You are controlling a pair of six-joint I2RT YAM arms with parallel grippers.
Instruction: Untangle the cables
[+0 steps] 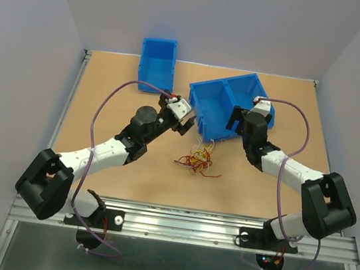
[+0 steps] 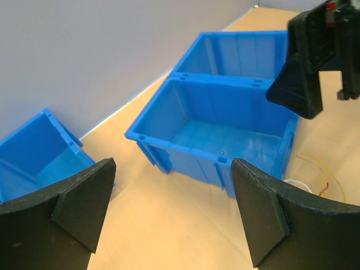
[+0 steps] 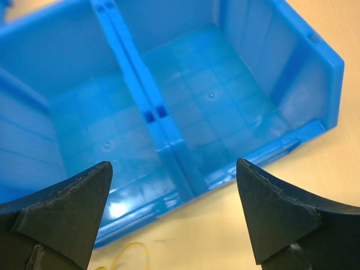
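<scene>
At mid-table the cables (image 1: 197, 158) lie clumped, with open tabletop (image 1: 105, 97) at 3, 6 and 9 o'clock. At their 11 o'clock the left gripper (image 1: 184, 117) hangs wide open and empty. At 1 o'clock the right gripper (image 1: 237, 119), equally wide and empty, hovers above the double bin (image 1: 220, 95). Farther, at 11, stands the single bin (image 1: 157, 61).

I have bare tabletop (image 1: 160, 179) near, left and right of the cables (image 1: 197, 159), free for either tool to pass. Just beyond the clump the twin blue bin (image 1: 212, 106) blocks the far side, with the left tool (image 1: 183, 121) and right tool (image 1: 234, 119) hanging spread wide at its near wall.
</scene>
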